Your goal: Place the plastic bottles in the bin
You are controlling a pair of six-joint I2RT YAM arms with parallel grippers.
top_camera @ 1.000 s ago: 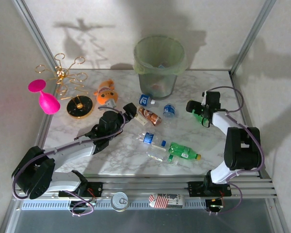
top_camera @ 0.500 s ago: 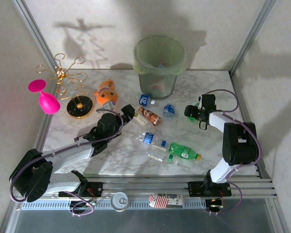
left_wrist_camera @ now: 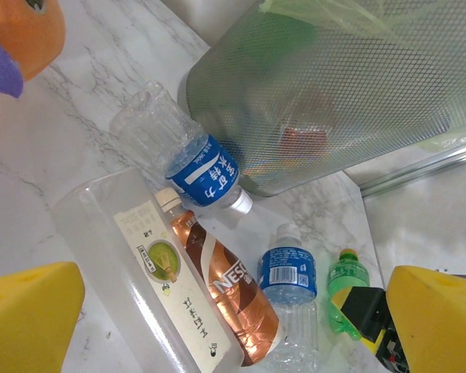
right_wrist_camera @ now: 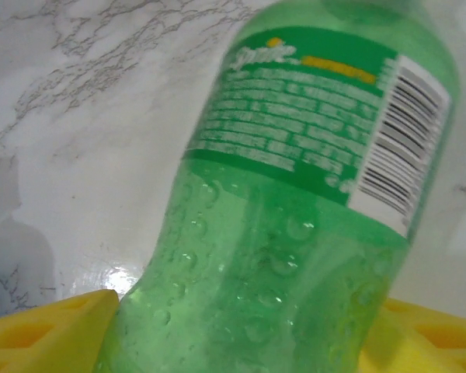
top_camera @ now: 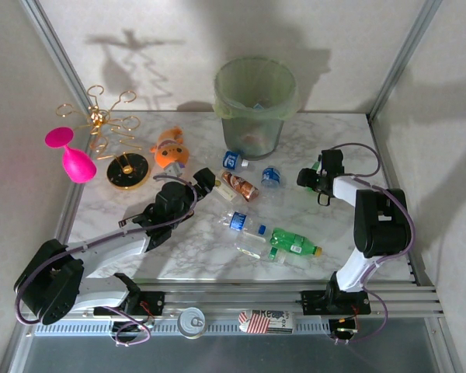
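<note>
Grasping seems underway: right gripper (top_camera: 311, 179), centre right, pinches a green bottle (right_wrist_camera: 295, 194) on the table (top_camera: 334, 225); next, lifting it to the bin (top_camera: 248, 128), upper centre. Left gripper (left_wrist_camera: 233, 311) gapes wide, empty

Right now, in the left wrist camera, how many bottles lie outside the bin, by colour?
Clear: 3 (large blue-label bottle, tea-label bottle, small blue-label bottle)
Amber-brown: 1 (Nescafe bottle)
Green: 1 (green bottle)
Total: 5
</note>
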